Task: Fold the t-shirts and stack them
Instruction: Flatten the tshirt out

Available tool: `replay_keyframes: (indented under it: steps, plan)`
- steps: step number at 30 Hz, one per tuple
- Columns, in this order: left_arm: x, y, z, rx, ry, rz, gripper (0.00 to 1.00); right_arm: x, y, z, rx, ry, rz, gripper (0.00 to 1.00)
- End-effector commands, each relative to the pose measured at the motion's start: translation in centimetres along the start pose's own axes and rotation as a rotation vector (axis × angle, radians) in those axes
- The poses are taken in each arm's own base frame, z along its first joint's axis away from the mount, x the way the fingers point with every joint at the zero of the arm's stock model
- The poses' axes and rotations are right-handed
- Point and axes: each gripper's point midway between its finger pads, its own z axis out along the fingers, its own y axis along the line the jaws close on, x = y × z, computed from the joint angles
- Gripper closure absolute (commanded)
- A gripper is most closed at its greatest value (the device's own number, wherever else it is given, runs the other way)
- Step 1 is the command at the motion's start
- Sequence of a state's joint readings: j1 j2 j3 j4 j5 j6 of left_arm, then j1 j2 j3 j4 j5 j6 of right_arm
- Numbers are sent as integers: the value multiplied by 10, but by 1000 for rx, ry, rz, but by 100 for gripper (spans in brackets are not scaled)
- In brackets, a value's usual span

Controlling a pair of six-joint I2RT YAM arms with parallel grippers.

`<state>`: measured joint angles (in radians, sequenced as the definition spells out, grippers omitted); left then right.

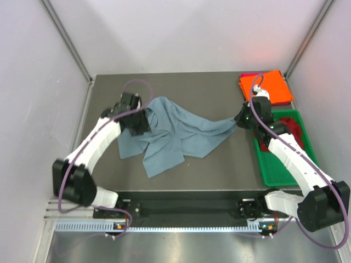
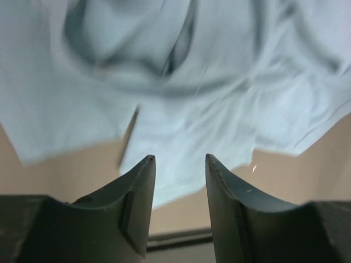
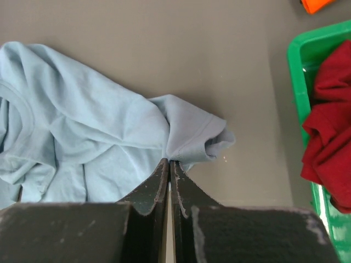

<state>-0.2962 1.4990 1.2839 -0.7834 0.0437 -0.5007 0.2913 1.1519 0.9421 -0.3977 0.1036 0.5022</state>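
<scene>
Fabric of the blue-grey t-shirt (image 1: 175,134) lies crumpled across the middle of the table (image 1: 208,87), one sleeve drawn out rightward. The right gripper (image 3: 169,161) is pinched tight on that sleeve's hem. The left gripper (image 2: 180,158) hangs over the shirt's left part, jaws parted, no cloth between them. The orange t-shirt (image 1: 269,86) lies folded at the far right corner. The dark red t-shirt (image 3: 329,153) sits in the green tray (image 3: 296,71).

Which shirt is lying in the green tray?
The dark red shirt, crumpled in the green tray; the blue-grey shirt sprawls on the table, the orange shirt lies folded beyond it.
</scene>
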Motion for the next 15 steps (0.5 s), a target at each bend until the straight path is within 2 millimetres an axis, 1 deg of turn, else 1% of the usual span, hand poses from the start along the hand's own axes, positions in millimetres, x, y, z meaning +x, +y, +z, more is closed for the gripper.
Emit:
replay_keyframes:
  steps: [1, 2, 3, 5, 6, 7, 8, 9, 11, 12, 14, 15]
  plan:
    - [41, 12, -1, 22, -12, -141, 53, -18, 12, 2, -53, -67, 18, 100]
    - [45, 10, -8, 46, -44, -149, 53, -18, 12, 3, -53, -68, 17, 100]
    - [65, 17, -2, 21, -10, -173, 53, -17, 12, 4, -55, -67, 19, 100]
    - [81, 20, 1, 22, 3, -192, 52, -17, 14, 4, -63, -66, 18, 100]
    - [98, 22, 8, 13, 37, -215, 52, -16, 15, 5, -68, -62, 18, 100]
    - [108, 21, 10, 21, 60, -223, 52, -16, 16, 5, -74, -64, 17, 100]
    - [124, 25, 16, 6, 94, -252, 52, -16, 16, 6, -77, -64, 19, 100]
    - [132, 19, 18, 21, 103, -246, 52, -14, 16, 7, -79, -59, 18, 100]
    - [143, 18, 21, 17, 102, -257, 52, -10, 17, 9, -87, -43, 17, 100]
    - [156, 17, 24, 12, 116, -273, 52, -7, 17, 9, -91, -31, 17, 100]
    - [170, 25, 26, -10, 120, -305, 52, -5, 18, 8, -101, -33, 21, 100]
    - [173, 30, 27, -33, 106, -302, 52, -3, 17, 8, -100, -32, 20, 100]
